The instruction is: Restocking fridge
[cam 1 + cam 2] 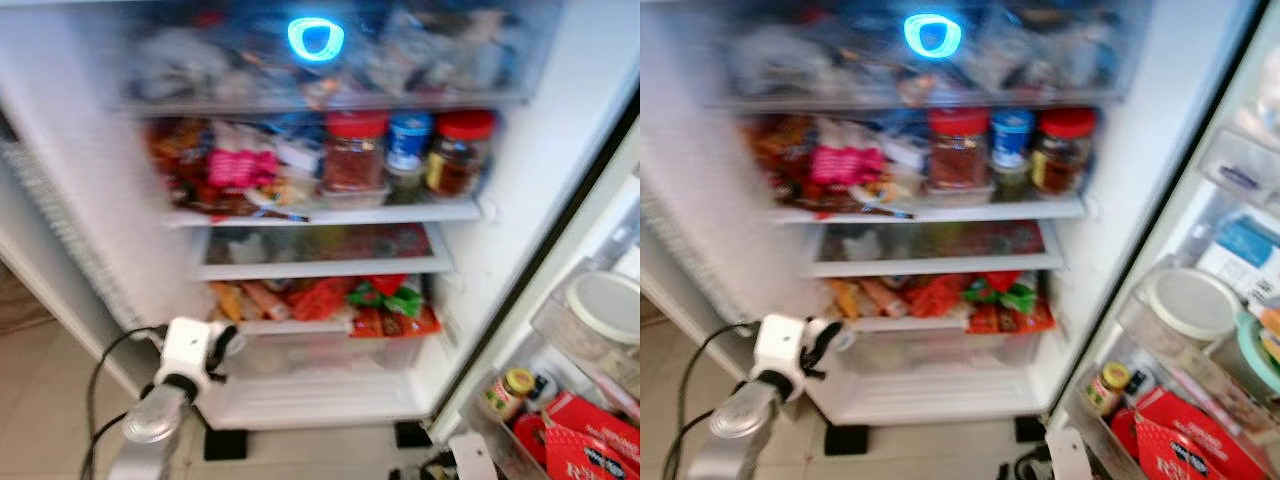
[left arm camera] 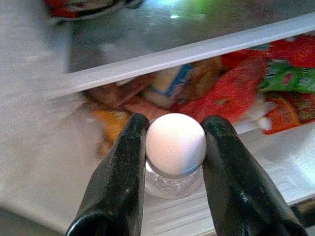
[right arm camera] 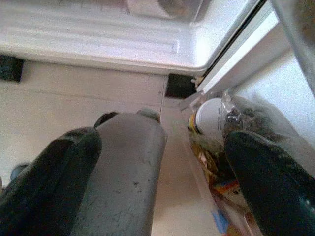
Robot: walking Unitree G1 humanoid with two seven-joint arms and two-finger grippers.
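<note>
Bottle [image 2: 175, 147], white-capped, sits clamped in your left end effector [image 2: 174, 142] at the fridge's [image 1: 520, 200] lower shelf; your right end effector [image 3: 157, 162] hangs released near the floor [image 3: 74, 103].

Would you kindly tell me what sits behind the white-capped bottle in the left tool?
Behind the white-capped bottle, held by the left tool, lie blurred red, orange and green packets under a white shelf edge. Anything behind the packets is hidden.
</note>
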